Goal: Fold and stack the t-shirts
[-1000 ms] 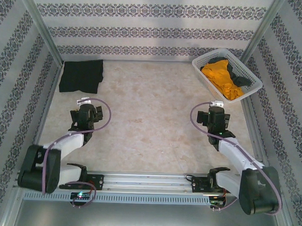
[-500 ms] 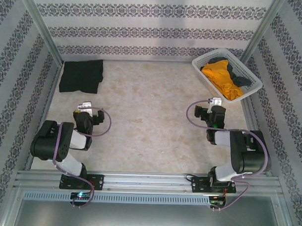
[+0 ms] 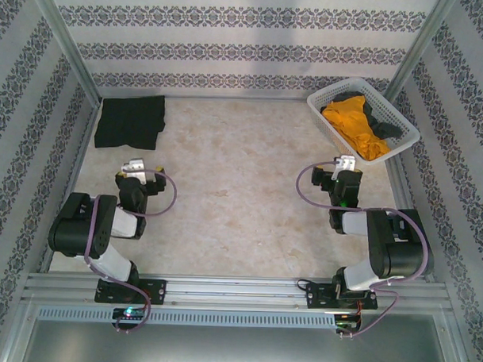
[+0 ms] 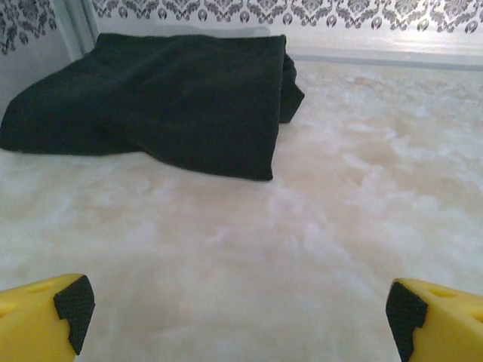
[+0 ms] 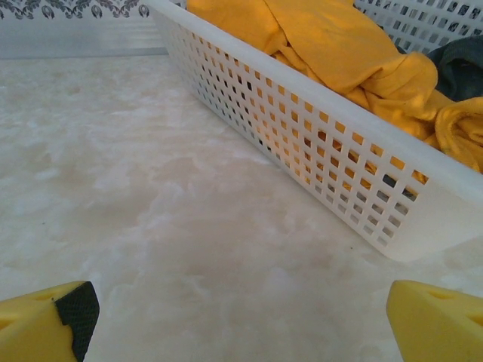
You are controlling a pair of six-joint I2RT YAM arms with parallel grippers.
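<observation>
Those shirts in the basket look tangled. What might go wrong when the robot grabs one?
The orange shirt lies bunched against a dark shirt in the basket, so the open right hand might drag both out together. The lattice basket looks light; a snagged pull could tip or shove it. The folded black shirt lies unevenly, so stacking onto it may rumple it.
</observation>
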